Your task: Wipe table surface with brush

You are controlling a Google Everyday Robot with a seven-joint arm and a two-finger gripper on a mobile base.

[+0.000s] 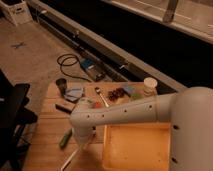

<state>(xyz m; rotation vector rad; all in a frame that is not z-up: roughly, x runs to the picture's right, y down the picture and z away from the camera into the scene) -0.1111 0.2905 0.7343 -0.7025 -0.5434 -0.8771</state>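
Note:
The table surface (pixel 47 150) is a light-brown plank top in the lower half of the camera view. The brush (pixel 72 157) is a thin pale stick held slanted over the table's front left, its upper end running under my wrist. My white arm reaches in from the right across the table and bends down at the left. My gripper (pixel 83 139) holds the brush's upper end, just right of a green curved item (pixel 65 138). The arm hides where the gripper meets the brush.
A yellow tray (pixel 136 150) fills the table's front right. At the back stand a dark cup (pixel 61 85), a blue item (pixel 75 92), a dark block (pixel 63 106), a spoon (pixel 100 95), a dish of dark pieces (pixel 117 93) and a white jar (pixel 149 85). A black chair (pixel 12 115) stands left.

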